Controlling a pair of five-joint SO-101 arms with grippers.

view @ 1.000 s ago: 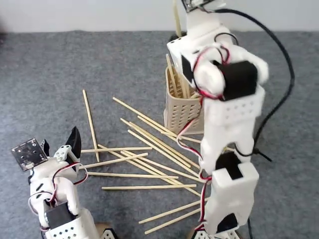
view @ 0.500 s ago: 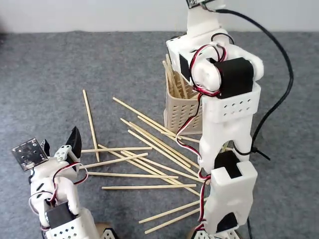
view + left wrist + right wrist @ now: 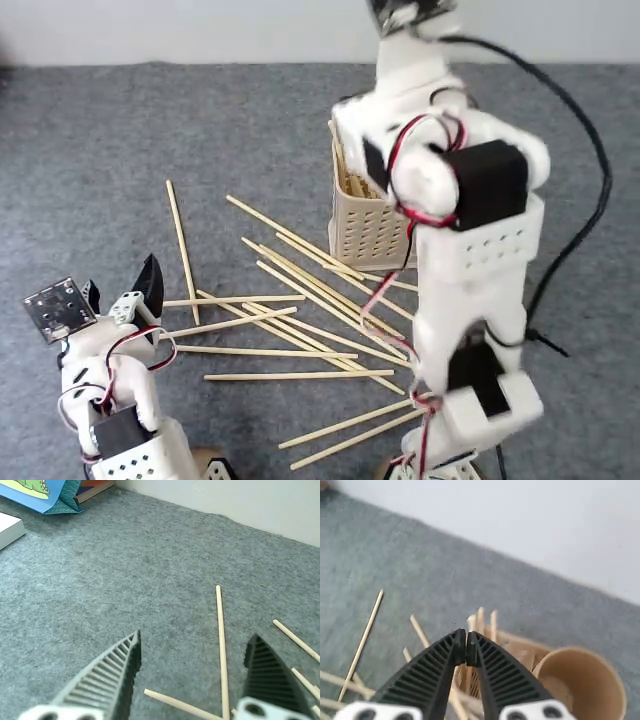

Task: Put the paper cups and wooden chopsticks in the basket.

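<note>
Many wooden chopsticks (image 3: 300,290) lie scattered on the grey carpet, and one (image 3: 181,250) lies apart on the left. A beige perforated basket (image 3: 365,225) holds several chopsticks standing on end. My right arm (image 3: 470,200) stands over the basket. In the right wrist view my right gripper (image 3: 465,641) is shut just above those chopsticks (image 3: 480,622), with nothing seen between its fingers. A brown paper cup (image 3: 580,685) sits at the basket's side; I cannot tell whether it is inside. My left gripper (image 3: 192,652) is open low over the carpet, with a chopstick (image 3: 221,645) lying beyond the gap.
A blue printed bag (image 3: 45,492) and a white flat object (image 3: 7,530) lie far off on the carpet near the wall. Bare carpet (image 3: 150,130) stretches along the back left. A black cable (image 3: 570,130) trails from the right arm.
A chopstick that stood up above the basket a second ago has gone down into it. The right arm has shifted over the basket. The left arm has not moved.
</note>
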